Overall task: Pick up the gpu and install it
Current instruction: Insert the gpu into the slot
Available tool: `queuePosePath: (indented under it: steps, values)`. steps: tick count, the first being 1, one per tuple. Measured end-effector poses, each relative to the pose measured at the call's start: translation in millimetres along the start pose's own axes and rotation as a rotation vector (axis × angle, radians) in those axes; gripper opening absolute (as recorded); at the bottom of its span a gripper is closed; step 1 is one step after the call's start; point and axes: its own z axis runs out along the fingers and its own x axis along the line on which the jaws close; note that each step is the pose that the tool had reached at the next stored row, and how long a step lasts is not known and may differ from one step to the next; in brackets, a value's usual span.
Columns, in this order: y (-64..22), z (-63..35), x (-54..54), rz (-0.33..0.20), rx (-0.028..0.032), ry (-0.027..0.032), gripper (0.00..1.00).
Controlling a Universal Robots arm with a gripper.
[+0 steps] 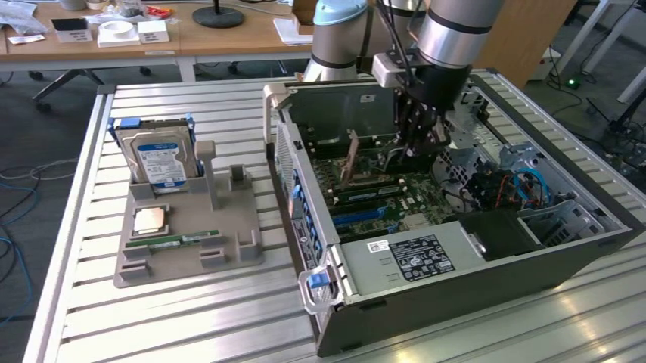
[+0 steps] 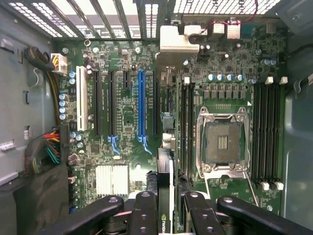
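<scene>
**Arm Down in the Case, Card in the Grip**

Reaches steeply down from the far side of the table (image 1: pixel 202 325) into the open computer case (image 1: pixel 454 287), last link near-vertical, wrist pointing down at the motherboard (image 2: pixel 127 98). Ends in the gripper (image 1: pixel 409 155) low among the case's inner parts, well away from the rear wall.

Clenched on the gpu (image 2: pixel 166 166): in the wrist view, black fingers (image 2: pixel 145 210) press in on either side of the card's top edge, with the gripper (image 2: pixel 169 196) centred over it. Seen edge-on there, a slim dark slab running away toward a silver bracket (image 2: pixel 178 44) at the rear grille. Stands upright just beside the long blue slot (image 2: pixel 142 103), between that slot and the CPU socket (image 2: pixel 222 142). Cannot tell whether seated in a slot or only held above the board.

Shows in the exterior view as a thin brownish card (image 1: pixel 350 160), upright inside the case, on the exterior view's left of the gripper.

Well apart, on a grey tray (image 1: pixel 181 261) at the exterior view's left: a blue-labelled hard drive (image 1: pixel 159 162) standing on edge and a green memory stick (image 1: pixel 181 240) lying flat.
</scene>
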Motion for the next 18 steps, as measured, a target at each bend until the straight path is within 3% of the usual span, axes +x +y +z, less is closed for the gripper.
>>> queuePosePath:
  steps: [18]
  values:
    - [5.2,7.9,8.4,-0.001,0.0001,-0.0009,0.26]
